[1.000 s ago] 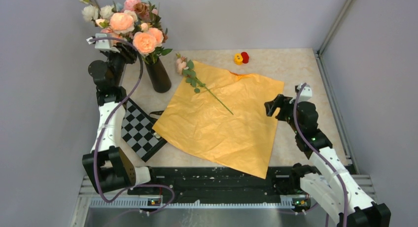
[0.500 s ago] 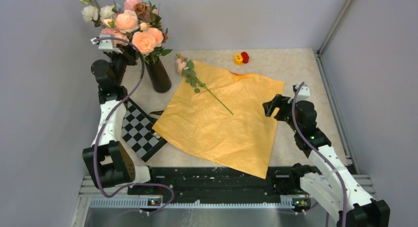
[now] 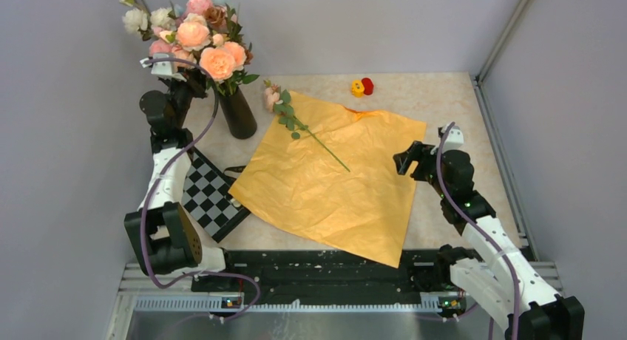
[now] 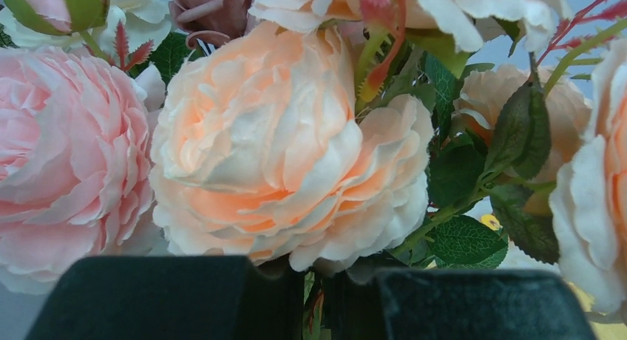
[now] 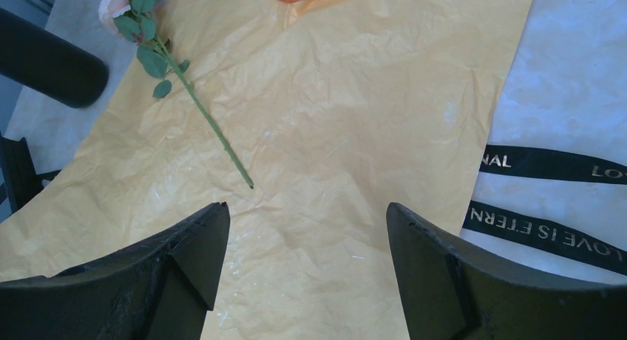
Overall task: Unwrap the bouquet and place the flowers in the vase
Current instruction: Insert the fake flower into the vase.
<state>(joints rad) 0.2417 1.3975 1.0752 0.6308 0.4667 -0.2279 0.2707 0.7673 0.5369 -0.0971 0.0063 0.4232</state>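
Note:
The bouquet's orange paper (image 3: pixel 333 181) lies spread flat on the table. One pink flower (image 3: pixel 272 97) rests on its far left corner, with the thin stem (image 5: pixel 211 129) pointing toward the middle. The black vase (image 3: pixel 238 112) stands left of the paper and holds a bunch of peach and pink flowers (image 3: pixel 211 48). My left gripper (image 3: pixel 192 81) is up among them, just under a big peach bloom (image 4: pixel 288 148). The left gripper (image 4: pixel 319 288) is shut on a green stem. My right gripper (image 3: pixel 405 161) hangs open over the paper's right edge; the right gripper (image 5: pixel 307 214) holds nothing.
A black ribbon (image 5: pixel 551 164) with gold lettering lies on the table right of the paper. Small yellow and red flower heads (image 3: pixel 361 86) sit at the back. A checkered board (image 3: pixel 211 194) lies by the left arm. The vase (image 5: pixel 52 63) stands left of the lone flower.
My left gripper has closed among the flowers in the vase and shifted slightly right and down; the blooms moved a little. The right gripper has edged slightly left, still open.

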